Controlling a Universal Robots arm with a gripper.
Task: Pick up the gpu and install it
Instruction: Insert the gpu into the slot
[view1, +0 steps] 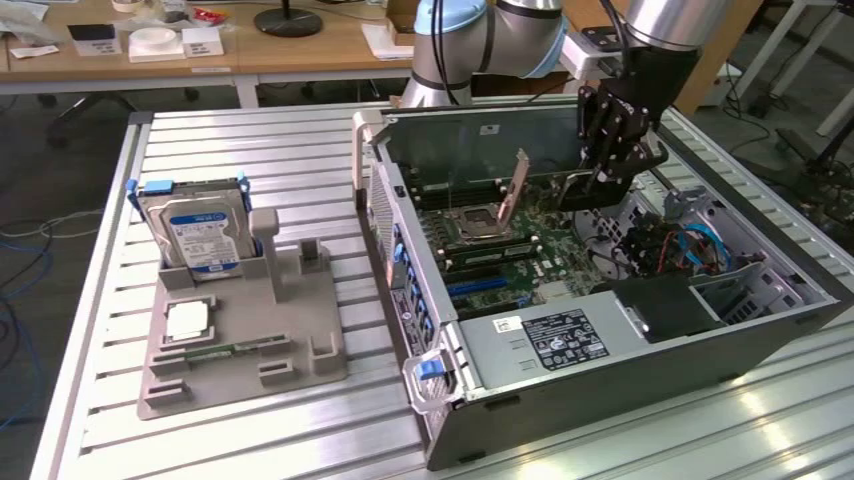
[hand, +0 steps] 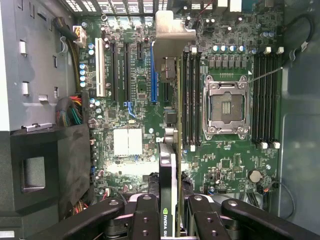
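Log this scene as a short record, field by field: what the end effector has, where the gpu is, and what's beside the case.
end effector: shut on the gpu
gpu position: on edge above the motherboard, inside the open computer case
install: not yet seated in a slot
gray holder: beside the case, at the exterior view's left, carrying the hard drive

Exterior view overlooks the computer case (view1: 601, 400) obliquely from above; wrist view faces its motherboard (hand: 120, 107) closely.
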